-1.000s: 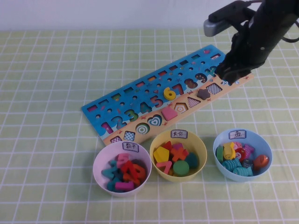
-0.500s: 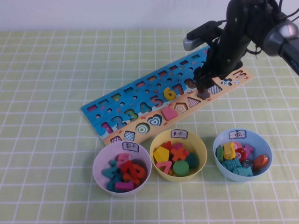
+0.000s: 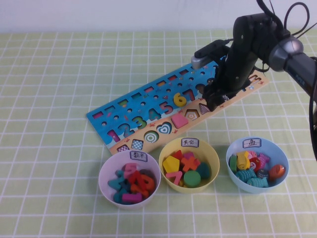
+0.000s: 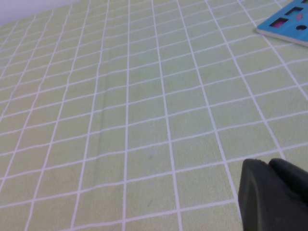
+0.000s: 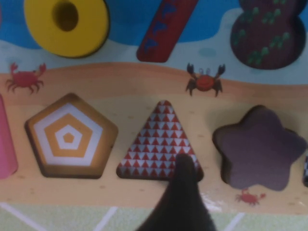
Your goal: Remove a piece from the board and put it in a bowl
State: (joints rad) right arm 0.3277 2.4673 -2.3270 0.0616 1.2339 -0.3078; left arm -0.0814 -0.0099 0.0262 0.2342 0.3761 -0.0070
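Right claw hovers over the piece near the bench's far-right corner — open, whether it's closing unreadable; it could snag the triangle cut-out. Left claw parked — shut, empty.

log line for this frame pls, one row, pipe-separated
right gripper: low over board by star piece, open, whether closing unclear | star piece: seated in slot | yellow bowl: awaiting piece | left gripper: parked over mat
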